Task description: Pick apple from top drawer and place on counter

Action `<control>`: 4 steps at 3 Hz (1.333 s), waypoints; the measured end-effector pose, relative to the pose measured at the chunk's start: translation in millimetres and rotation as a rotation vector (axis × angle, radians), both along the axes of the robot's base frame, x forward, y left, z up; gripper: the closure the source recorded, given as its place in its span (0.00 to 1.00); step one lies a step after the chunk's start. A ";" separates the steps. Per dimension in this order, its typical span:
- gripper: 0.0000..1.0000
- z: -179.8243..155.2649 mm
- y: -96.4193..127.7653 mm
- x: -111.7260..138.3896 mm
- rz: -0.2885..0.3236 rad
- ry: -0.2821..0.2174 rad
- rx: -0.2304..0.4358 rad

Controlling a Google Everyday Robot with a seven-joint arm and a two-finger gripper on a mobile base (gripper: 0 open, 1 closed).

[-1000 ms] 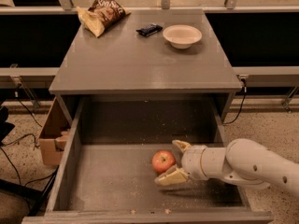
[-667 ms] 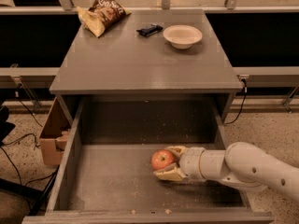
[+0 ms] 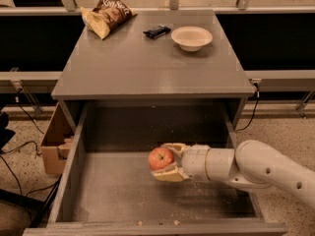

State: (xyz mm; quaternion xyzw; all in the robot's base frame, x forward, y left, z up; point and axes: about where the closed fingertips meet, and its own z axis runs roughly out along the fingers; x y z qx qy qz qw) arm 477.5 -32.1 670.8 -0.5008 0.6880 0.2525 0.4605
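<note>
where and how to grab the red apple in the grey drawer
Across the widest middle of the small round red-orange apple, since it is round. Come sideways from the view's right, as the end effector in the grey wooden drawer does, fingers closed above and below it.

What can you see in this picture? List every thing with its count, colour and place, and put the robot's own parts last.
apple: one, red-orange, over the top drawer's floor, right of middle, held between the gripper's fingers
top drawer: one, grey, pulled open below the counter, crumbs on its bottom
counter: one, grey, top of the cabinet
chip bag: one, brown and yellow, back left of the counter
small packet: one, dark, back of the counter, left of the bowl
bowl: one, cream, back right of the counter
cardboard box: one, brown, on the floor left of the drawer
gripper: one, cream, inside the drawer, shut on the apple
arm: one, white, reaching in from the right
</note>
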 end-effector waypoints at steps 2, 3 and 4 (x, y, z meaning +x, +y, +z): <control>1.00 174.2 27.7 23.5 0.094 -0.115 0.078; 1.00 276.0 66.4 65.8 0.130 -0.163 0.085; 1.00 312.1 88.5 116.8 0.100 -0.167 0.080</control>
